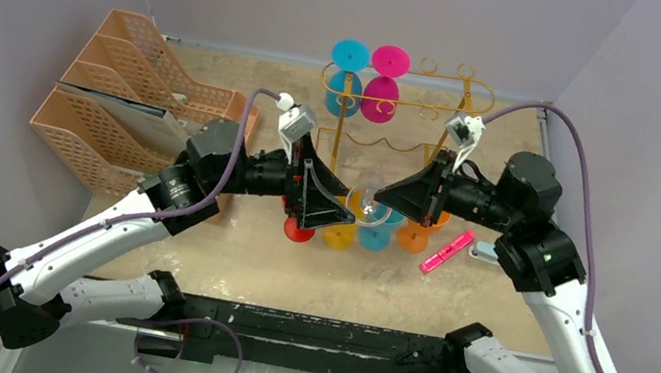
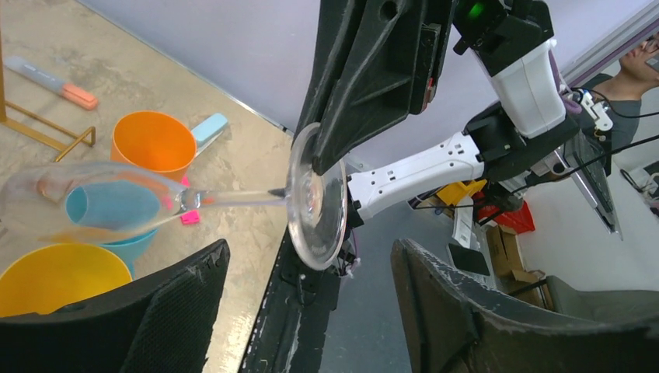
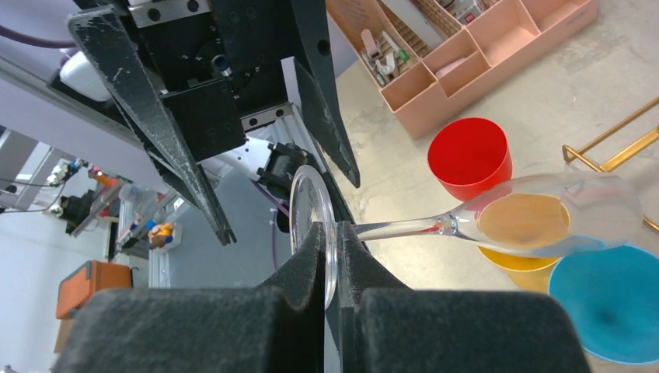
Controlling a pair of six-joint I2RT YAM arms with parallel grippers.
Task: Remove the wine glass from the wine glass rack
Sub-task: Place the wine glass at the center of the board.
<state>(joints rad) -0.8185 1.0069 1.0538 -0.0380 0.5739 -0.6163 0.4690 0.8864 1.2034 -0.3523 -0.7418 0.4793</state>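
Right wrist: fingers (image 3: 233,322) pinch wine glass (image 3: 466,221) foot

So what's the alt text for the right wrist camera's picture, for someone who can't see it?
The right gripper pinches the foot of a clear wine glass held upside down, near a red cup and a blue cup. The left gripper stands open around the foot.

table (image 1: 223,260): tan, mottled | left edge: peach mesh trays (image 1: 133,103) stood | back centre: gold wire rack (image 1: 384,143) stood upright | before rack, close row: red cup (image 1: 298,231), yellow cup (image 1: 338,237), blue cup (image 1: 375,238), orange cup (image 1: 413,239) | right of cups: pink marker (image 1: 447,251) lay flat
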